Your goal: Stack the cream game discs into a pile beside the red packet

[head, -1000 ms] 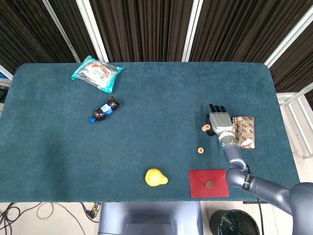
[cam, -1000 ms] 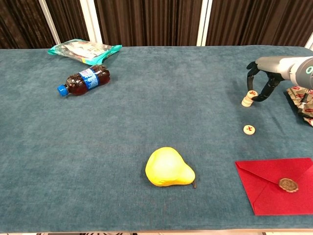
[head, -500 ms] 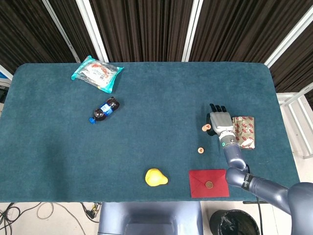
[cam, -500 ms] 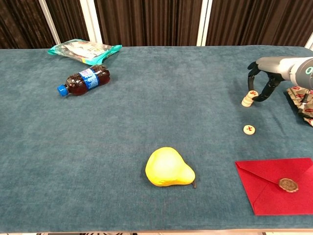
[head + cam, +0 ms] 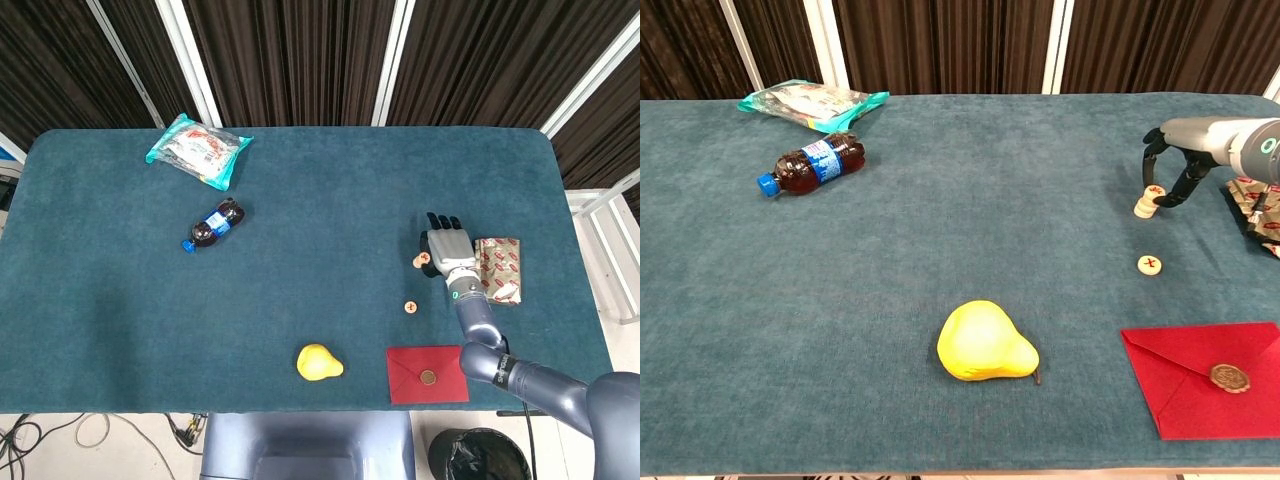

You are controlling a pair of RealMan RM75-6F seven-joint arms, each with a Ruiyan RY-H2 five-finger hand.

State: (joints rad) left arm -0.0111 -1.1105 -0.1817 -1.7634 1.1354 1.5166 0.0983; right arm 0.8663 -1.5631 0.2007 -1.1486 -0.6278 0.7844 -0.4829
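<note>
A short pile of cream discs (image 5: 1147,205) with red marks stands on the teal table (image 5: 940,250), also seen as the pile (image 5: 421,261) in the head view. A single cream disc (image 5: 1150,264) lies nearer me, the same disc (image 5: 410,307) from above. My right hand (image 5: 1175,165) arches over the pile from the right, fingers spread and pointing down beside the top disc; the pile rests on the cloth. From above, the right hand (image 5: 448,250) lies between the pile and a red-patterned packet (image 5: 498,268). The left hand does not show.
A red envelope (image 5: 1200,378) with a wax seal lies at the front right. A yellow pear (image 5: 985,342) sits front centre. A cola bottle (image 5: 812,165) and a teal snack bag (image 5: 815,102) lie at the far left. The patterned packet (image 5: 1260,205) is at the right edge.
The right hand has stayed beside the disc pile. The pile, the single disc and everything else stay where they were.
</note>
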